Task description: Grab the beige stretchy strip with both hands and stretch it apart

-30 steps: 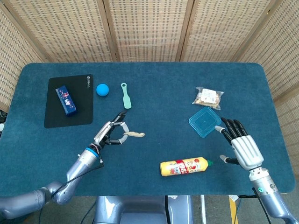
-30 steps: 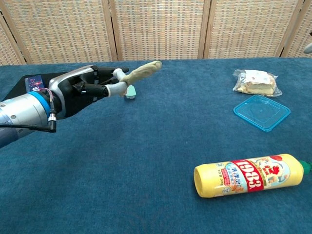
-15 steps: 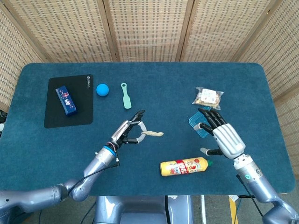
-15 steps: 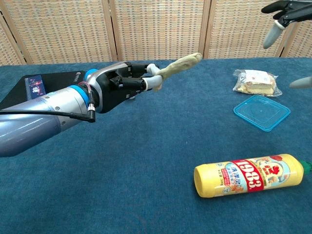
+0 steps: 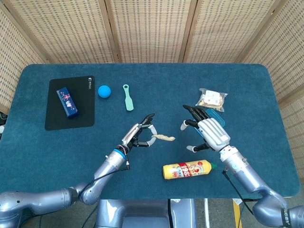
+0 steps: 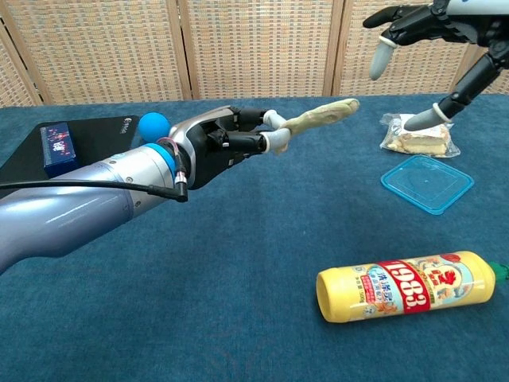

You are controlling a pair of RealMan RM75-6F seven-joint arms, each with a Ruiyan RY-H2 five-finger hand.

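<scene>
The beige stretchy strip point(image 5: 163, 138) point(image 6: 320, 116) is lifted off the table, and my left hand point(image 5: 138, 135) point(image 6: 229, 140) pinches its near end. The strip's free end sticks out to the right toward my right hand point(image 5: 207, 132) point(image 6: 433, 32). That hand is open with its fingers spread, a short gap away from the strip's tip and not touching it. In the chest view only part of the right hand shows at the top right edge.
A yellow bottle point(image 5: 188, 169) point(image 6: 404, 287) lies in front of the right hand. A blue container lid point(image 6: 427, 183) and a snack bag point(image 5: 212, 98) point(image 6: 417, 133) lie behind it. At the left are a black mat point(image 5: 84, 114), a blue box point(image 5: 67, 101), a blue ball point(image 5: 104, 91) and a green spatula point(image 5: 128, 98).
My left hand carried the strip up and to the right, toward the table's middle. My right hand rose from the right edge and swung left toward the strip's free end.
</scene>
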